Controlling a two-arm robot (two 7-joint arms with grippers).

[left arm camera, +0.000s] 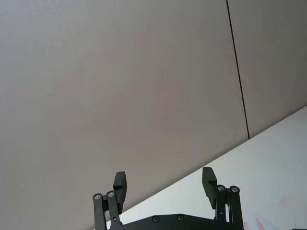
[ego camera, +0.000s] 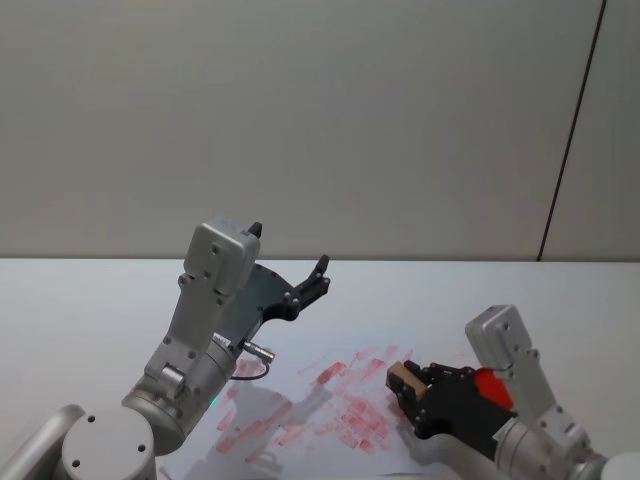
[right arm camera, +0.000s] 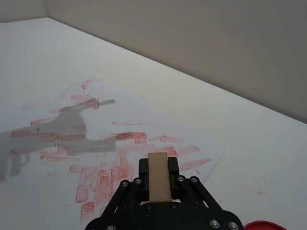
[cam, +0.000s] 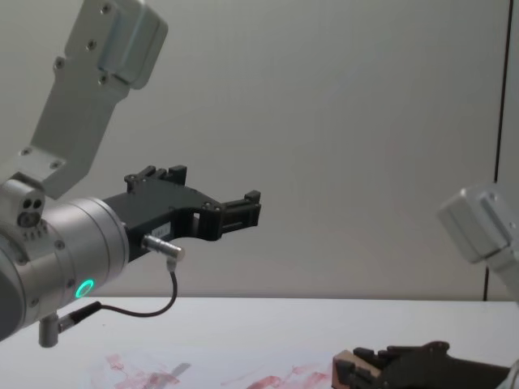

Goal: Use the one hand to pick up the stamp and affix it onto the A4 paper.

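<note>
Plain grey wall [ego camera: 300, 120], matte and bare, stood behind a smooth white table [ego camera: 80, 300]; one thin dark seam [ego camera: 575, 130] ran up the wall on the right.

Flat on the table lay the paper [right arm camera: 144, 120], a white sheet crowded with short rectangular red ink marks and smears, thickest near its middle.

The right gripper [ego camera: 408, 390], black with angular bolted fingers, was low over the right part of the paper. Its fingers were clamped on the stamp [right arm camera: 159, 182], a small rectangular block of pale, smooth wood that stood out beyond the fingertips over the inked patch. Whether the block touched the sheet could not be told. Just behind this gripper, beside its silver wrist, a flat red disc [ego camera: 490, 384] with a rounded edge lay on the table, off the paper.

The left gripper [left arm camera: 163, 178] was raised well above the table at the left, pointing toward the wall, its notched black fingers spread apart and holding nothing. Its arm was a silver cylinder with a green-lit ring [cam: 83, 288] and a thin black cable [cam: 154, 308] looping beneath it.
</note>
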